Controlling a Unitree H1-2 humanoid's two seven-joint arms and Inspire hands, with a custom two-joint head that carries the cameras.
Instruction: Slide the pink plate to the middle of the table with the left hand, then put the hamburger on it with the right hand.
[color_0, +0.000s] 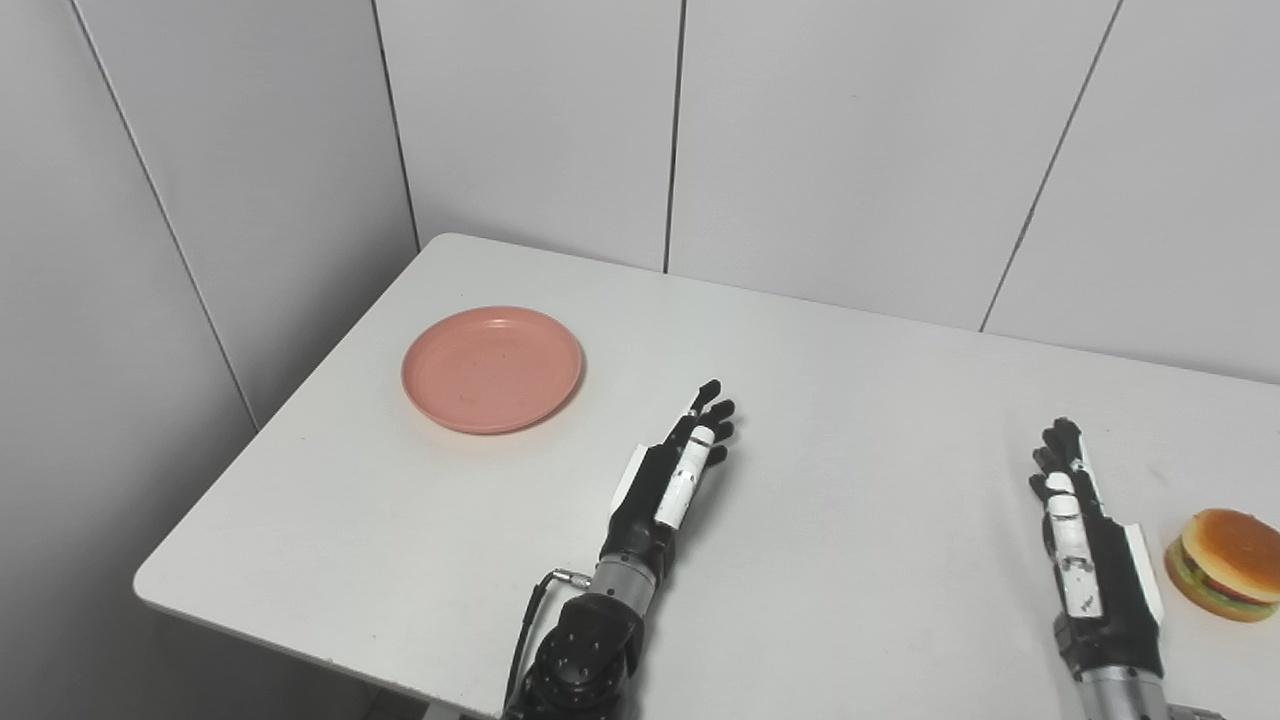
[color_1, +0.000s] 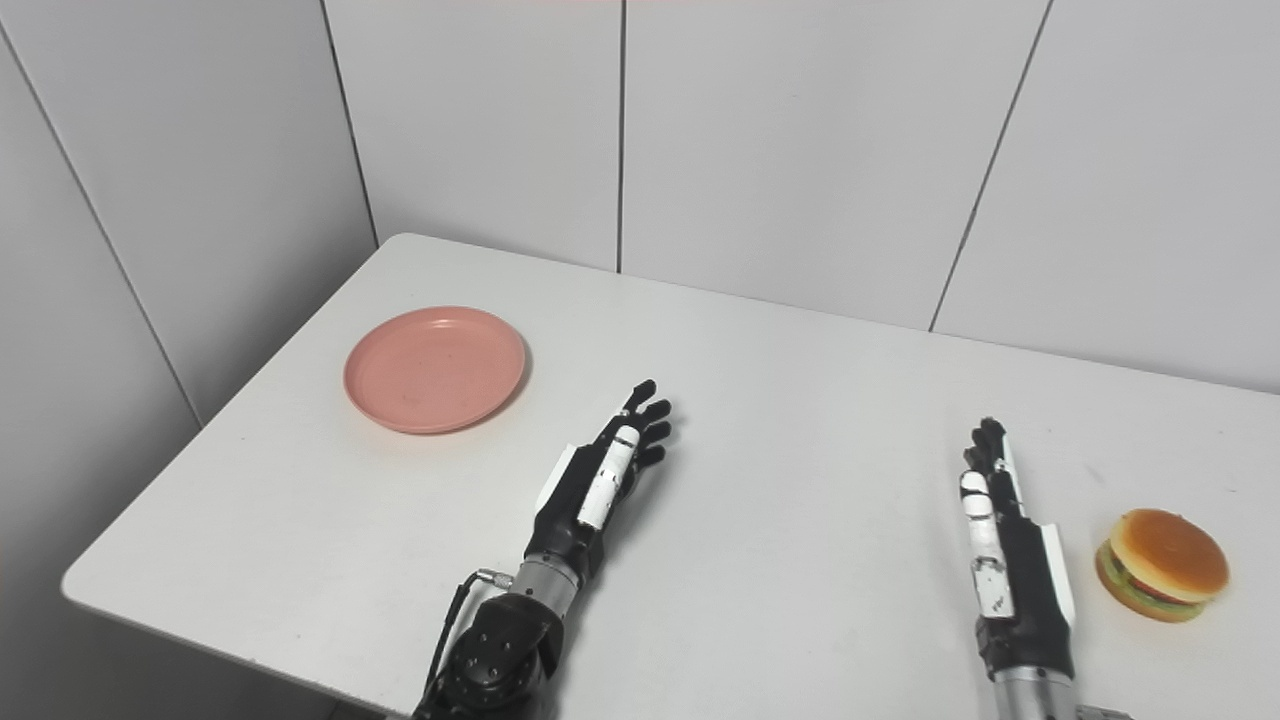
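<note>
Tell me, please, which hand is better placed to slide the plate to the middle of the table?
The left hand. It is open and empty, just right of the plate, with bare table between them. The right hand is far across, beside the hamburger.

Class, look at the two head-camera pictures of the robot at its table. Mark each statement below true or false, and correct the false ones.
1. The pink plate lies empty near the table's left end. True.
2. The hamburger sits on the plate. False: it rests on the white table at the far right, well apart from the plate.
3. The left hand is gripping the plate's rim. False: it is open, holds nothing and is clear of the plate.
4. The right hand is open, just left of the hamburger, not touching it. True.
5. Both hands hold nothing. True.
</note>
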